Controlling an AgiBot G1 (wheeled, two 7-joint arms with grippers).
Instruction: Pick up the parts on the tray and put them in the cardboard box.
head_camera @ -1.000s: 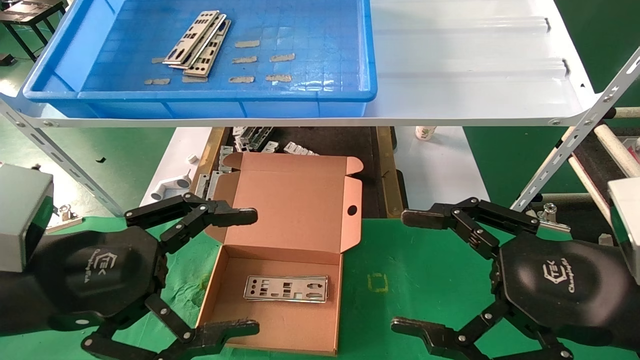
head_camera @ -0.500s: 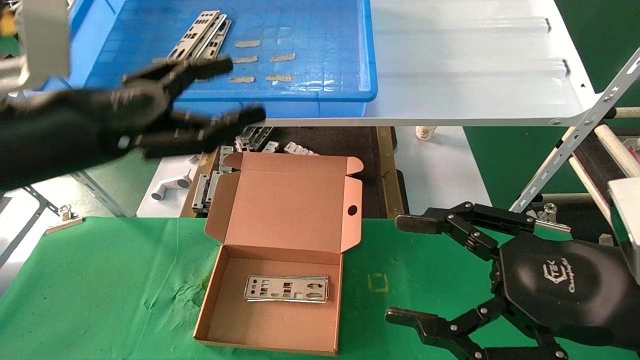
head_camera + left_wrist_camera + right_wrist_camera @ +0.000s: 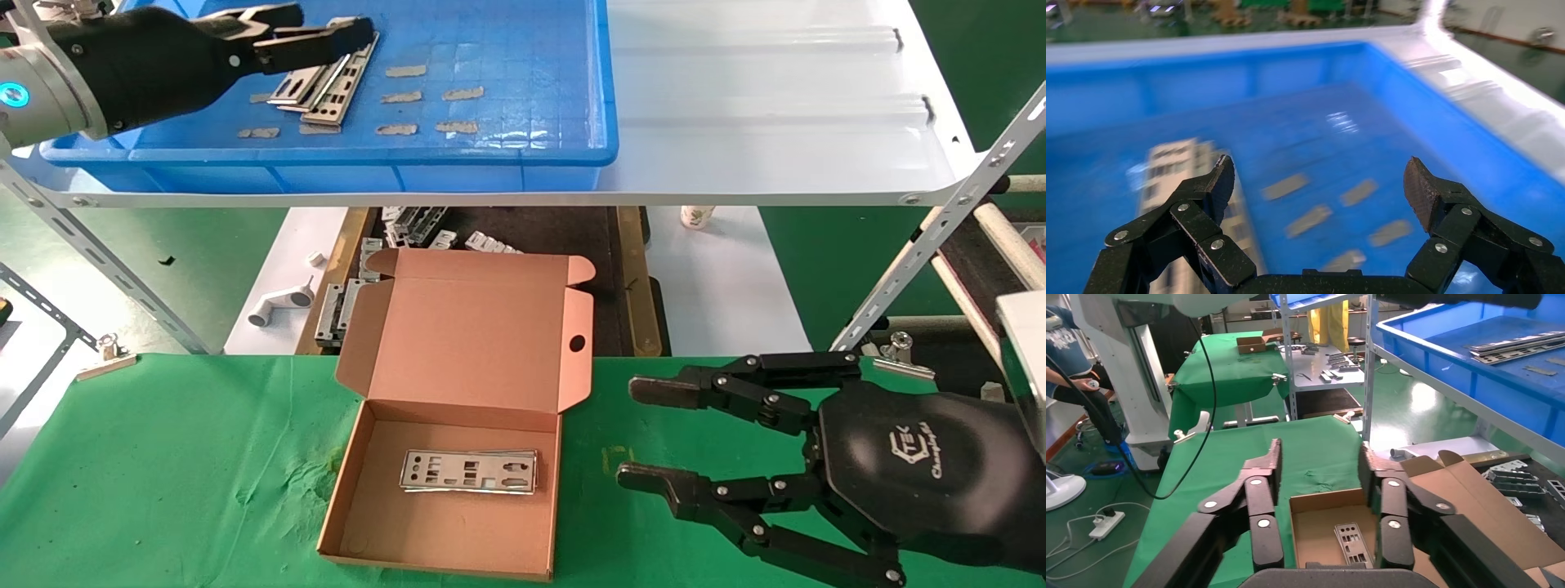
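Over far-left tray (image 3: 523,155) | left gripper (image 3: 315,28) spread wide, empty, above stacked parts (image 3: 331,82) | advice: centre on top plate, descend squarely, take one | right gripper (image 3: 641,433) parked near-right, open, empty | cardboard box (image 3: 372,376) near-centre, stacked plates inside

My left arm is stretched way out toward the far left corner of the upper shelf, and its black linkage-fingered left gripper (image 3: 315,33) hangs there with the jaws spread wide, nothing between the dark pads (image 3: 1417,185). My right arm is low, near the right end of the front edge of the bench, and its black right gripper (image 3: 641,433) points left across the cloth, fingers parted and empty too.
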